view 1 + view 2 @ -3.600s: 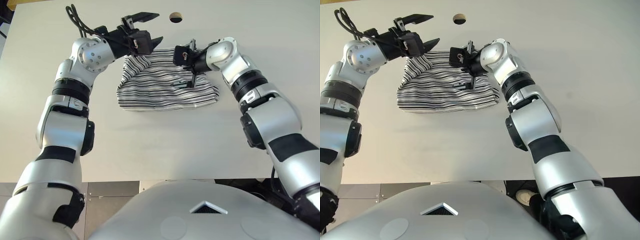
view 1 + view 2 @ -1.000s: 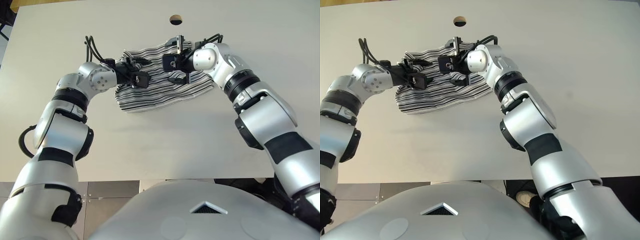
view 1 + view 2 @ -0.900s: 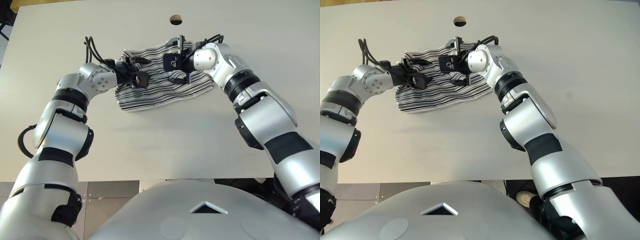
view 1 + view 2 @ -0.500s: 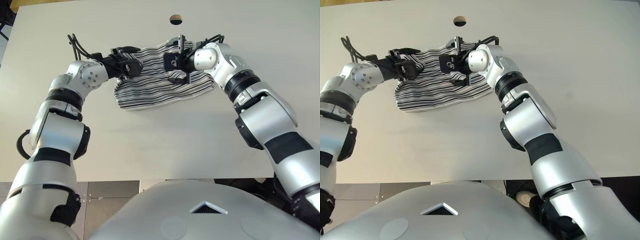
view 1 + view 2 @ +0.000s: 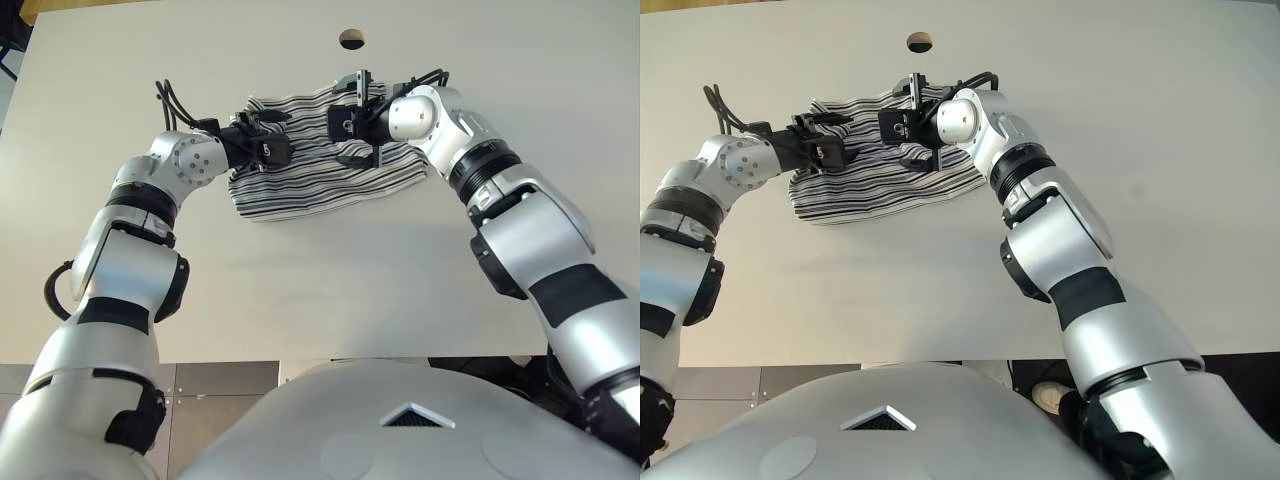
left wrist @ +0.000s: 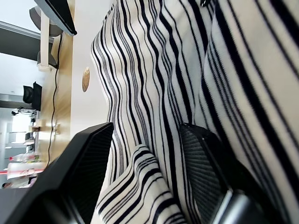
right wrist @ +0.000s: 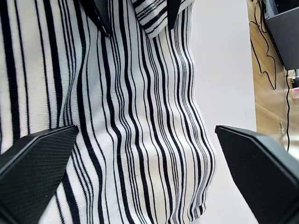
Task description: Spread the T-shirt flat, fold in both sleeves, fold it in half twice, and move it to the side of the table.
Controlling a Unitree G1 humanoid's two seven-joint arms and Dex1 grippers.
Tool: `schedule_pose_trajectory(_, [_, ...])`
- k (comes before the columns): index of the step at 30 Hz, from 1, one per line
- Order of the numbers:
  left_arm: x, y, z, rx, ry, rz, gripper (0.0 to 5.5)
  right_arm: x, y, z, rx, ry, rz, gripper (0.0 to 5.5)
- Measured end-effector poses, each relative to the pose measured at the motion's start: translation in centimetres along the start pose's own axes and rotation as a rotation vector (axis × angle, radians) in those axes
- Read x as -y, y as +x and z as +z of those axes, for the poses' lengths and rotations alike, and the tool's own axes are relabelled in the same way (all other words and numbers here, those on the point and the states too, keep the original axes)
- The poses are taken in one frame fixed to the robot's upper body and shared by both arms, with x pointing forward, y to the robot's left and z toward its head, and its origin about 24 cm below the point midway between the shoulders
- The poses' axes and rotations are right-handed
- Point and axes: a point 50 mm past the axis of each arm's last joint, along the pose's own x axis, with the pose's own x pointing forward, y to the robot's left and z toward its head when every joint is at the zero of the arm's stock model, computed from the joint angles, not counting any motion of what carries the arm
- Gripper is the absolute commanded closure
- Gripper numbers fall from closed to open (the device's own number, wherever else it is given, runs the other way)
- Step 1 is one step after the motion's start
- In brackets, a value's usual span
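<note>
The black-and-white striped T-shirt [image 5: 320, 178] lies folded into a rumpled bundle on the far middle of the white table [image 5: 330, 280]. My left gripper [image 5: 279, 137] is at the shirt's upper left corner. In the left wrist view its fingers [image 6: 88, 172] hold a raised fold of the striped cloth [image 6: 142, 186] between them. My right gripper [image 5: 340, 124] hovers over the shirt's upper middle. Its two fingers [image 7: 37, 177] stand wide open above the stripes, with nothing between them.
A small round hole [image 5: 351, 39] sits in the tabletop just beyond the shirt. Bare table spreads to the left, to the right and in front of the shirt, down to the near edge [image 5: 300, 360].
Half a second ago my left gripper was farther left and a little higher; it is now back at the shirt's left corner. The right arm has kept still over the last second.
</note>
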Motion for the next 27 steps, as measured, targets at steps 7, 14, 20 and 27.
schedule_pose_trajectory(7, [-0.3,-1.9,-2.1,-0.097,-0.022,0.051,2.86,0.0,0.0,0.0,0.0,0.0,0.0,0.0])
schedule_pose_trajectory(14, [-0.9,-2.5,-2.5,-0.1,-0.069,0.09,2.86,0.0,0.0,0.0,0.0,0.0,0.0,0.0])
schedule_pose_trajectory(20, [0.0,-4.4,-5.1,-0.284,-0.053,0.096,2.86,-0.1,0.0,0.0,0.005,0.011,-0.003,0.0])
schedule_pose_trajectory(27, [1.8,-9.5,-9.2,-0.542,-0.037,0.09,2.86,-0.2,0.0,0.0,0.019,0.032,0.002,0.0])
